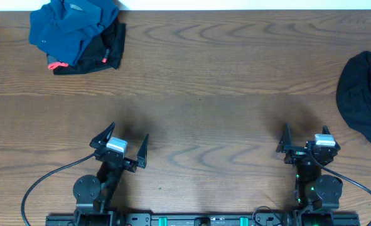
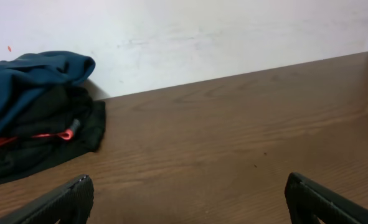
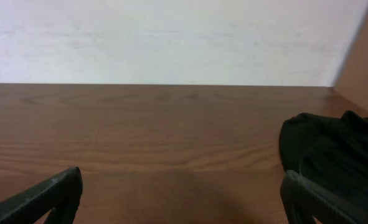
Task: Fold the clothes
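Observation:
The clothes lie in two heaps. A crumpled teal-blue shirt (image 1: 72,28) (image 2: 28,81) rests on a black garment with red trim (image 1: 103,53) (image 2: 47,134) at the table's far left corner. A plain dark garment (image 1: 364,94) (image 3: 336,149) is bunched at the right edge. My left gripper (image 1: 127,135) (image 2: 187,199) hovers near the front left, open, with only bare wood between its fingers. Near the front right, my right gripper (image 1: 306,135) (image 3: 184,199) is open as well and holds nothing. Both grippers are well apart from the clothes.
The brown wooden table (image 1: 204,81) runs back to a white wall (image 2: 233,37). Both arm bases and their cables sit along the front edge (image 1: 204,220).

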You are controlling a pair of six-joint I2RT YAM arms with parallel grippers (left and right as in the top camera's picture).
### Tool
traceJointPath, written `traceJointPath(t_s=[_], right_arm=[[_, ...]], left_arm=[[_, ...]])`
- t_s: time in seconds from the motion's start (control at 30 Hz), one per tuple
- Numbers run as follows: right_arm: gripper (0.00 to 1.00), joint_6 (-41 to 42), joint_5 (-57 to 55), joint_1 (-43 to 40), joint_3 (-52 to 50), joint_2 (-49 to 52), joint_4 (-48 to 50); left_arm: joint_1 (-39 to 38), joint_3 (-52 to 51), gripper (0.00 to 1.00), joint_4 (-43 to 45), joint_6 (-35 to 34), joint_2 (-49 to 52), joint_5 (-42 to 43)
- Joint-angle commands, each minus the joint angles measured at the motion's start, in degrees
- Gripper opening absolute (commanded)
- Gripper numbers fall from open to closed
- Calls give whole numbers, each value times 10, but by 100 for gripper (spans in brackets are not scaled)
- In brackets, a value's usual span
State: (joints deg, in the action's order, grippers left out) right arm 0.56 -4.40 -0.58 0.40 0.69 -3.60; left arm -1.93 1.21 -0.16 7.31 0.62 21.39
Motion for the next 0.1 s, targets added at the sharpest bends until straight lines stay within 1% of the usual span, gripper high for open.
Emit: traceJointPath(t_s=[0.0, 0.07], right_arm=[[99, -8, 3, -6, -1, -4, -1], [99, -8, 3, -6, -1, -4, -1]], left_arm=[[3, -10, 98, -22, -5, -4, 0], [3, -10, 98, -22, -5, -4, 0]])
